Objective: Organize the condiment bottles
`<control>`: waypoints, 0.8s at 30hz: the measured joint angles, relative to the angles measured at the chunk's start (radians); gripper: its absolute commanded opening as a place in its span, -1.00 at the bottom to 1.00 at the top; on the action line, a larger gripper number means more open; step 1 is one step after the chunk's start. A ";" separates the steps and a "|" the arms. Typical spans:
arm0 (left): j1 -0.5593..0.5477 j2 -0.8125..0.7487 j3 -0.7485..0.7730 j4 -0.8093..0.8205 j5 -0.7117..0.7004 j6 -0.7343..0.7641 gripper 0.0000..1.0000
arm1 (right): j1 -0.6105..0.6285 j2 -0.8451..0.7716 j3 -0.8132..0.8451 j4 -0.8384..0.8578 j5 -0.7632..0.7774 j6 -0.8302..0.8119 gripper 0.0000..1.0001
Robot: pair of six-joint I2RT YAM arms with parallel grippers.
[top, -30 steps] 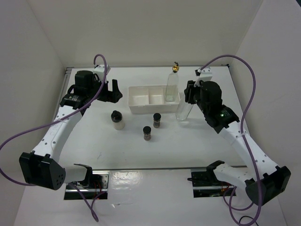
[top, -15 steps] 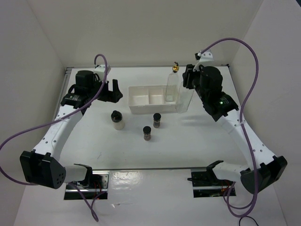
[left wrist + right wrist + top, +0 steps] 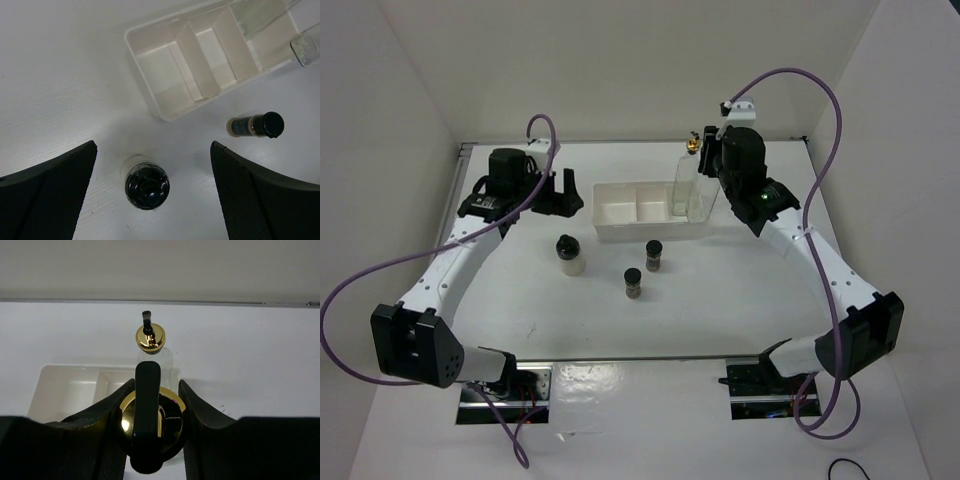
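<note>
Right gripper (image 3: 154, 405) is pinching the gold top of a tall glass bottle (image 3: 701, 203), arm reaching way out to the tray's (image 3: 620, 232) right end, and I can't tell if that clear body is hanging inside the tray or just beside it. The other tall bottle (image 3: 684, 185) is standing upright in the right compartment. Left gripper (image 3: 553, 188) is hovering wide open left of the tray, while the white jar (image 3: 145, 183), a dark jar (image 3: 654, 256) and a second dark jar (image 3: 634, 283) are sitting on the table (image 3: 520, 300) in front.

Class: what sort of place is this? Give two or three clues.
Probably a robotics lab cell, not a kitchen: plain white walls box in the table, and two cabled arms are bolted to its edge.
</note>
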 measured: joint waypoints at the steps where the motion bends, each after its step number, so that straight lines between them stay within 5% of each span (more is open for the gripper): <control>1: 0.000 0.004 0.002 0.000 0.000 0.000 1.00 | 0.002 0.007 0.005 0.005 0.008 0.003 -1.00; 24: 0.000 0.078 0.025 0.006 -0.008 0.000 1.00 | 0.015 0.153 0.071 0.073 0.101 0.051 -1.00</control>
